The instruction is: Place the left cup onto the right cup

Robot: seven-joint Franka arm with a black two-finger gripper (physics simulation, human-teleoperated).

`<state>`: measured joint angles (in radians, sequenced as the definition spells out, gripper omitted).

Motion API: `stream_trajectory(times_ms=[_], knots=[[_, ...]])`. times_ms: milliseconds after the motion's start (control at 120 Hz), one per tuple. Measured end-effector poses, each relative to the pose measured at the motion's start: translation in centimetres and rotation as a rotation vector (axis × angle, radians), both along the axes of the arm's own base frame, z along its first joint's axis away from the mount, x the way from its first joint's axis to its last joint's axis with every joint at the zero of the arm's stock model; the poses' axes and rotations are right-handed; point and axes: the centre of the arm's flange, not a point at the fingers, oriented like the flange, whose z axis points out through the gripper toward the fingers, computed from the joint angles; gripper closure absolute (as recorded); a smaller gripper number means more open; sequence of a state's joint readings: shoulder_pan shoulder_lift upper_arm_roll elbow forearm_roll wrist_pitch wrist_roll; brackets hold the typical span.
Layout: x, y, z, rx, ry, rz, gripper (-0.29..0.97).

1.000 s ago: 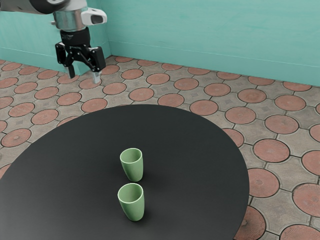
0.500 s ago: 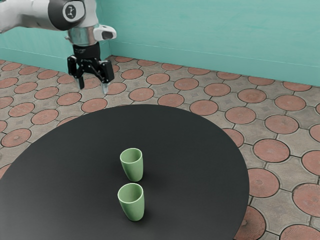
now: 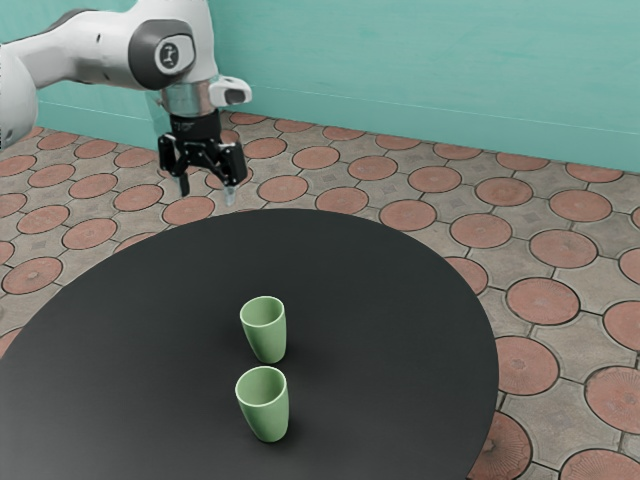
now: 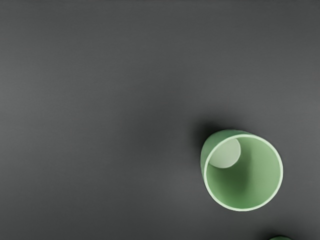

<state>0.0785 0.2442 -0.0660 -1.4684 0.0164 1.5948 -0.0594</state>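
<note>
As claw [image 3: 207, 194] gapes, cups [image 3: 263, 327] prob. apart, dark tbl [image 3: 400, 300]

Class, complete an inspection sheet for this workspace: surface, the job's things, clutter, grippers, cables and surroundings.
Surface: round black table, plain matt top.
Job's things: farther pale green tapered cup and nearer pale green tapered cup, both upright, empty, close together but apart, not stacked.
Clutter: nothing seen.
Grippers: black two-finger gripper raised high, clear of both cups, jaws open, holding nothing.
Cables: nothing seen.
Surroundings: teal wall; floor of reddish round tiles.
</note>
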Motion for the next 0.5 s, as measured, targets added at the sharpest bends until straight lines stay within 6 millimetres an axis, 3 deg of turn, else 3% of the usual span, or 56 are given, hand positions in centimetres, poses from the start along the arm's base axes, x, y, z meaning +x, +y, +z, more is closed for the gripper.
stream_trajectory(times_ms=[500], knots=[[0.1,-0.4,-3.1,-0.001,0.001,-0.005,0.0]])
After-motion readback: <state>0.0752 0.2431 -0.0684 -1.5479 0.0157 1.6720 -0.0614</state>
